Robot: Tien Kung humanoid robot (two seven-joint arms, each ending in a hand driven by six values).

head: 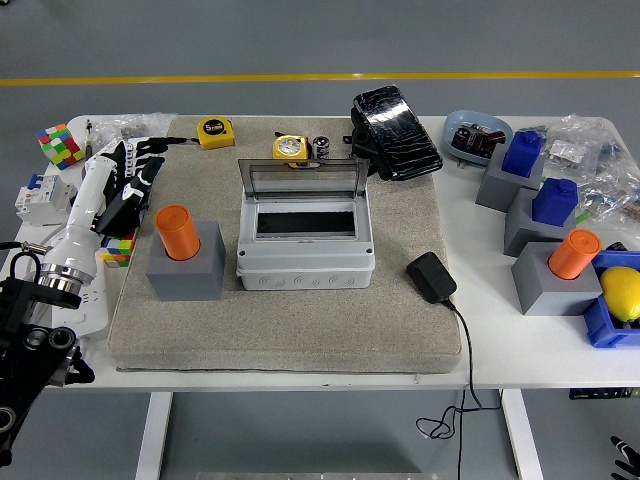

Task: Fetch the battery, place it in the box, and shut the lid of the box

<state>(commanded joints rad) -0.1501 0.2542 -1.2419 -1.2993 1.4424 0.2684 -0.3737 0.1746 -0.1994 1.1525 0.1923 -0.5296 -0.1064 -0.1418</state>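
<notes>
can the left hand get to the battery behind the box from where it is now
Probably yes. The left hand is open at the mat's far left, and the battery stands behind the box's raised lid; only the yellow tape measure lies between.

Two orange cylinders [177, 231] [573, 253], four grey blocks [187, 262] [545, 283] [497, 184], two blue blocks [521, 153] [554, 200], two tape measures [215, 132] [291, 148], one grey box [305, 250], one battery [321, 148], one lemon [622, 292].

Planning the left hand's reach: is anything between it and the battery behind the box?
One thing blocks a straight path. The left hand hovers at the mat's far-left corner; the battery stands behind the box's open lid. The yellow tape measure sits on that line.
</notes>
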